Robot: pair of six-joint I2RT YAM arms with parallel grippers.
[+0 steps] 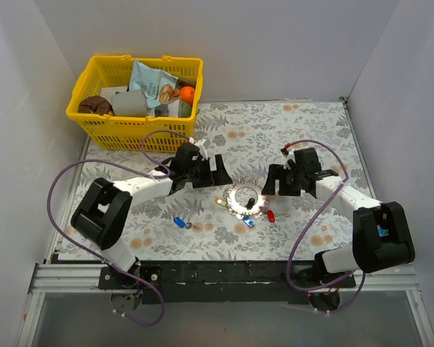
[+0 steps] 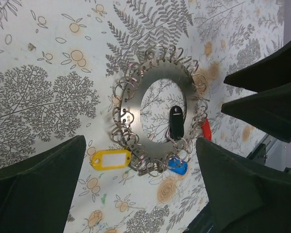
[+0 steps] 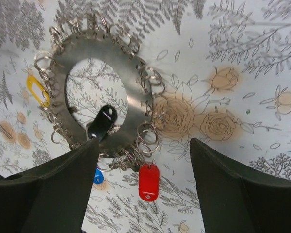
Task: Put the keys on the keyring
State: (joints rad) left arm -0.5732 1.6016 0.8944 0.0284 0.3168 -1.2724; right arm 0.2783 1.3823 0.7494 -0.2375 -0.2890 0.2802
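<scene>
Wide-open, empty: left gripper (image 1: 208, 176) and right gripper (image 1: 282, 181), flanking keyring (image 1: 244, 199), flat mid-counter, somewhat toward near edge. Reads as approach, nothing grasped yet. Calls next for pinching loose blue key (image 1: 179, 222) nearer left edge; long axis slanted, cap toward left edge.

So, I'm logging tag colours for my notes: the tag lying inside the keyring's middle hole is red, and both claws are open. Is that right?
Not quite. It is a black tag lying in the middle hole of the keyring, not a red one, as the left wrist view shows; the red tag sits outside the rim. The left claw and right claw are indeed open.
</scene>
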